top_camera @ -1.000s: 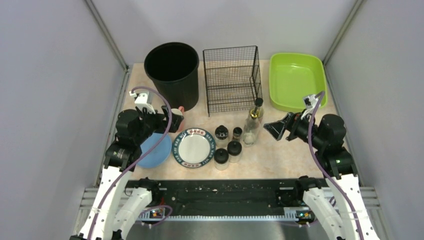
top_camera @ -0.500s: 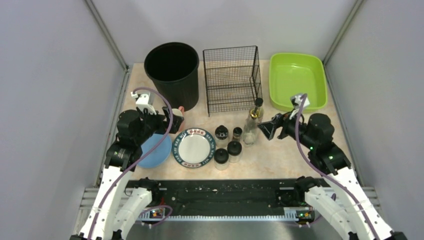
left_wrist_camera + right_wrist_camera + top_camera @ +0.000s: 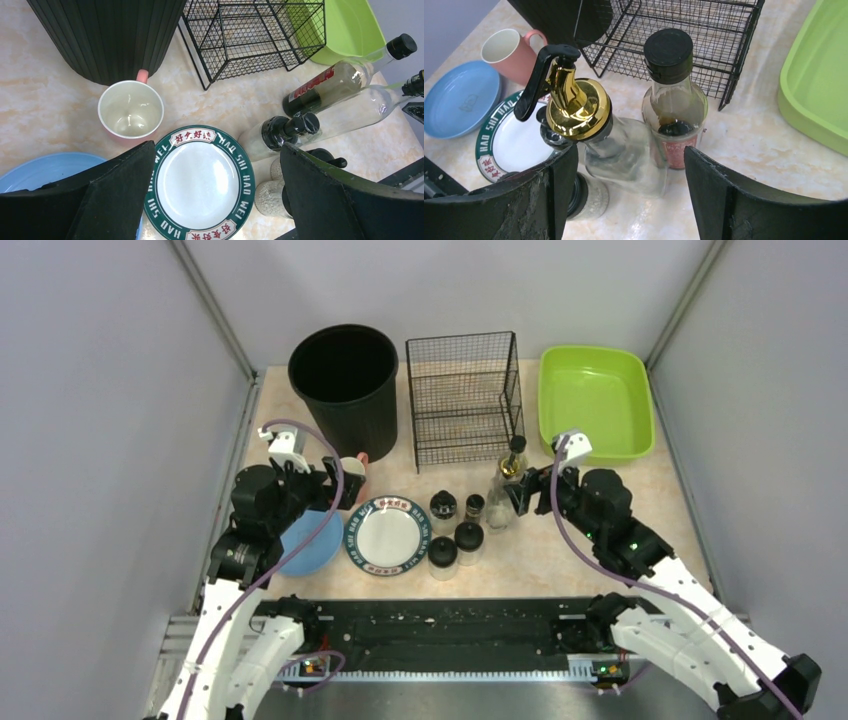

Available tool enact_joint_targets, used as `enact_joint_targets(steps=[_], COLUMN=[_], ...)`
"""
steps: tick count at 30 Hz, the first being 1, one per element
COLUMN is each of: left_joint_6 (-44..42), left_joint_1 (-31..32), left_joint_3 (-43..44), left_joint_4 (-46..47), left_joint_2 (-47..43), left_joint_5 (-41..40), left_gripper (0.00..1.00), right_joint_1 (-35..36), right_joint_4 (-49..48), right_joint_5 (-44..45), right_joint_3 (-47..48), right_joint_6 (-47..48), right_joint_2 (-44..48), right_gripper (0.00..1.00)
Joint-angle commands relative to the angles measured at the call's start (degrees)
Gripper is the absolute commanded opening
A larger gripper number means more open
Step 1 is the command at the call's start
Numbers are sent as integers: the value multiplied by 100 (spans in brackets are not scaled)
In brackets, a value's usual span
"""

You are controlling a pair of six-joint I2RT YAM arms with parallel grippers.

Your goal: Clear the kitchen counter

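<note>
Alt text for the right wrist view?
The right gripper, jaws open, frames a clear bottle with a gold pourer beside a black-capped sauce bottle. Beyond lie a wire rack, green tray, pink mug, blue plate and green-rimmed plate.

From above, the left arm covered the blue plate on its ten o'clock side and part of the pink mug. The left wrist view cut the black bin off at twelve o'clock (rim unseen). The right wrist view lost the lime-green tray at three o'clock; a finger of the right gripper hid much of a glass shaker.
</note>
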State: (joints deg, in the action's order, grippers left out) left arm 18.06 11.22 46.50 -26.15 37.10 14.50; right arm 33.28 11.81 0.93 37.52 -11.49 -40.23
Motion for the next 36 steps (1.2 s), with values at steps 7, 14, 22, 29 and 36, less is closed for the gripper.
enact_joint_targets(steps=[7, 14, 22, 29, 36], left_joint_6=[-31, -50, -45, -49, -57], left_joint_1=[-12, -7, -6, -7, -6], left_joint_3=[-70, -79, -90, -107, -107], left_joint_4=[215, 206, 206, 196, 181], left_joint_2=[-137, -199, -209, -244, -255], left_joint_5=[-5, -75, -62, -98, -127], left_gripper=[99, 99, 98, 99, 98], right_joint_1=[539, 674, 818, 955, 1003], right_joint_4=[-1137, -1530, -1946, -1987, -1801], right_joint_5=[553, 771, 867, 998, 1128], right_joint_3=[-32, -136, -271, -219, -219], right_joint_6=[163, 142, 176, 303, 384], right_joint_2=[-391, -584, -781, -939, -791], right_gripper=[74, 67, 58, 39, 21])
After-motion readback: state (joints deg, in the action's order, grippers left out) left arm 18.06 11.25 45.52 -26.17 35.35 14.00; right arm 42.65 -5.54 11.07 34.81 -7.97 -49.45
